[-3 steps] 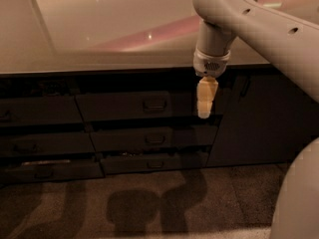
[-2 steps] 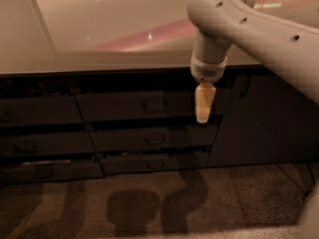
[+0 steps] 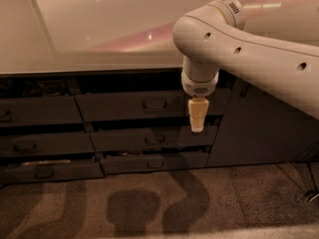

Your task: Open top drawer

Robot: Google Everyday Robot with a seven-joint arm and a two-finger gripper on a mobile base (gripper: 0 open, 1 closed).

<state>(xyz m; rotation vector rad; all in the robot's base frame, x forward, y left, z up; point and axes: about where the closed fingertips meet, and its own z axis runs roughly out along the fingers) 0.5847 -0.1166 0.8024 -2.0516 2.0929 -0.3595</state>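
The top drawer (image 3: 119,106) is a wide dark grey front just under the counter, with a small loop pull (image 3: 155,104) at its middle and a dark gap above it. My gripper (image 3: 197,127) hangs pointing down from the white arm (image 3: 234,39). It is in front of the drawer's right part, to the right of the pull, and its cream tip reaches the drawer's lower edge. I see nothing held in it.
Two shorter drawers (image 3: 149,139) lie below the top one, and a second column of drawers (image 3: 35,111) stands at the left. A plain dark cabinet door (image 3: 259,128) is at the right. A pale countertop (image 3: 99,29) runs above, carpet (image 3: 149,203) below.
The gripper has come down and slightly left, from in front of the drawer's upper edge to its lower edge. The arm's upper link has swung across the view. The drawers look unmoved.
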